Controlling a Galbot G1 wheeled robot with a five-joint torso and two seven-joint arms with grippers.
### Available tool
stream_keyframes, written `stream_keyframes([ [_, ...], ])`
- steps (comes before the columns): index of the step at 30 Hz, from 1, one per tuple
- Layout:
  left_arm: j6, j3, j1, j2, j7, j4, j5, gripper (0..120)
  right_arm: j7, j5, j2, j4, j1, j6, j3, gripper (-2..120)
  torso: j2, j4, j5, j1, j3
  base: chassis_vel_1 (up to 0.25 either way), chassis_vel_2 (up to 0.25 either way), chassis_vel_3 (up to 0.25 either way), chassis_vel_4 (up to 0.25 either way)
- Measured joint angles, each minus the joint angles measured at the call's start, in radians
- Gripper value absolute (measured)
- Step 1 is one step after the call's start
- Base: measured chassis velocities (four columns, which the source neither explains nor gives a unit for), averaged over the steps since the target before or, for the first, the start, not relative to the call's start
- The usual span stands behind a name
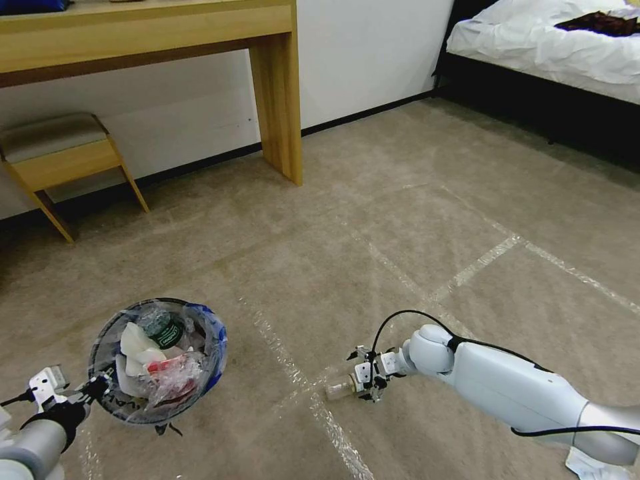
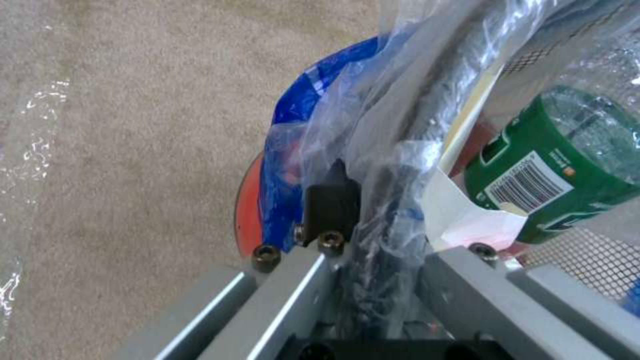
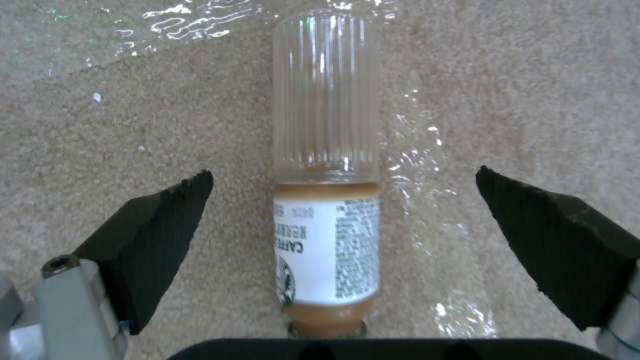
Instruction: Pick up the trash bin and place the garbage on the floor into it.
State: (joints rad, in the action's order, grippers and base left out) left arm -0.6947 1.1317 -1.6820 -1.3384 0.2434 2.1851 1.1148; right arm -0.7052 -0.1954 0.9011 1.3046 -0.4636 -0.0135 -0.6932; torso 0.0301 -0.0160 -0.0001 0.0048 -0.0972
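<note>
Carpet [image 1: 413, 220] covered the floor, with shiny tape lines, a wooden desk [image 1: 200, 40], a stool [image 1: 60, 157] and a bed [image 1: 553, 47] around. On it lay a clear bottle [image 3: 327, 165] with a white label, between the right gripper's [image 1: 365, 381] wide-spread fingers [image 3: 153, 240]. The left gripper [image 2: 373, 225] pinched the rim of the trash bin [image 1: 159, 360], full of litter.

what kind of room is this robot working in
Most likely a bedroom or hotel room: a bed with white bedding stands at the far right, a wooden desk with a stool lines the wall, and the floor is carpeted.
</note>
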Motion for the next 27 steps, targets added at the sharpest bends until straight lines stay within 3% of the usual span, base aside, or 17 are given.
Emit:
stream_keyframes([
  [10, 0.000, -0.005, -0.005, -0.003, 0.000, 0.007, 0.001, 0, 0.012, -0.005, 0.073, -0.157, -0.012, 0.097, 0.017, 100, 0.000, 0.0000, 0.0002, 0.000, 0.000, 0.000, 0.000, 0.000, 0.000],
  [22, 0.001, -0.001, -0.016, -0.004, 0.000, 0.025, 0.003, 0, 0.048, -0.009, 0.145, -0.275, -0.001, 0.150, 0.027, 99, 0.000, 0.0000, 0.0001, 0.000, 0.000, 0.000, 0.000, 0.000, 0.000],
  [27, 0.001, -0.001, -0.016, -0.002, 0.002, 0.027, 0.004, 0, 0.054, -0.011, 0.160, -0.297, -0.006, 0.156, 0.028, 90, 0.000, 0.0000, 0.0001, 0.000, 0.000, 0.000, 0.000, 0.000, 0.000],
])
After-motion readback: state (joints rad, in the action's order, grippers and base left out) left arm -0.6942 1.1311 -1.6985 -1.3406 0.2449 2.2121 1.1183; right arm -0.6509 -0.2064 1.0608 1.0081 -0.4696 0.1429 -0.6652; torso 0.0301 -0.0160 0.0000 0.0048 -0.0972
